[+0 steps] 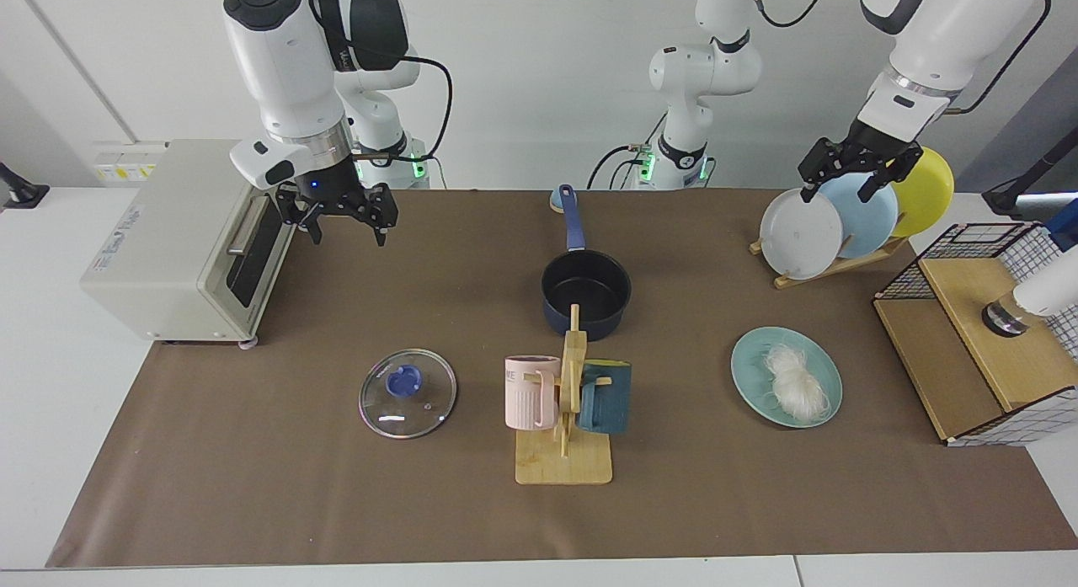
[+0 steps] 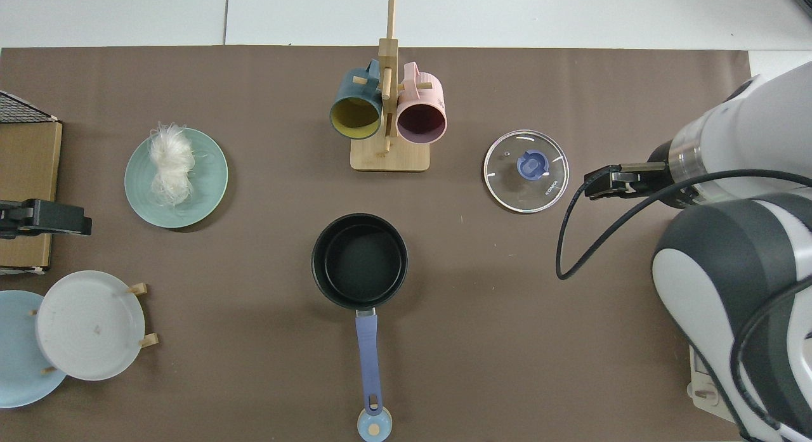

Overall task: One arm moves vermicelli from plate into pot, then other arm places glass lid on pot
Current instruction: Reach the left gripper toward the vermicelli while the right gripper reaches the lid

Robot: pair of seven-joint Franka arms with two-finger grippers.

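**Listener:** Where does everything sit?

**Operator:** I see a brown mat across the table. The pot (image 1: 586, 294), dark navy with a black inside, stands near the middle, uncovered and with nothing in it, its long blue handle pointing toward the robots. The vermicelli (image 1: 797, 383), a whitish tangle of thin threads, lies on the plate (image 1: 752, 368), pale teal, on the left arm's side of the mat. The glass lid (image 1: 408, 393) lies flat on the mat on the right arm's side, blue knob up. A wooden mug rack (image 1: 566, 418) with a pink and a teal mug stands between lid and plate, just in front of the pot.

**Listener:** And the arms?

**Operator:** Neither touches anything. The left gripper (image 1: 849, 180) hangs high in front of a rack of upright plates (image 1: 829, 221), fingers spread, holding nothing. The right gripper (image 1: 347, 218) hovers beside a toaster oven (image 1: 181, 242), fingers likewise parted and empty; I judge that arm waits.

**Listener:** How would you do the first step well?

**Operator:** Nothing has begun, so I'd bring the left gripper straight down over the thick middle of the bundle, close on plenty of threads without scraping the plate, lift high enough that trailing strands clear the rim, then carry it across behind the mug rack and release low inside the pot
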